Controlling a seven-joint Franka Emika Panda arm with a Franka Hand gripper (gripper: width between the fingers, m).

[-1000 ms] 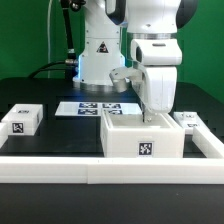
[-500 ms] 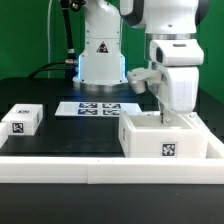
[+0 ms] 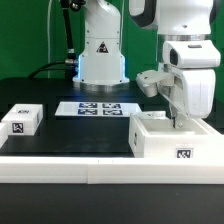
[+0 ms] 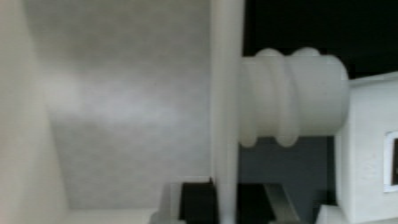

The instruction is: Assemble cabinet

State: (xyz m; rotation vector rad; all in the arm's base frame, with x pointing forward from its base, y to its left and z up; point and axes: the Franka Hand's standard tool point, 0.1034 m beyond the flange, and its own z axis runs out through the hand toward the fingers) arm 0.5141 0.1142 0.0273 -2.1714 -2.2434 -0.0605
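On the exterior view's left, lying untouched on the black counter (image 3: 60, 135): a small white tagged block (image 3: 22, 119), parked well apart from the work, probably kept for a later step. Further along, flat and fixed, the marker board (image 3: 95, 108), there for tracking only. Then, on the exterior view's right, the cabinet (image 3: 178, 145), seated on the counter just behind the white front rail (image 3: 90, 168). Met from above by the arm (image 3: 190, 80). From the wrist view: a thin cabinet wall (image 4: 222, 100) taken edge-on between the dark pads (image 4: 187, 195), so jaws clenched on that wall, likely for sliding or squaring the body rather than lifting. Just beside the wall, a ribbed white knob (image 4: 294, 95), purpose unclear.
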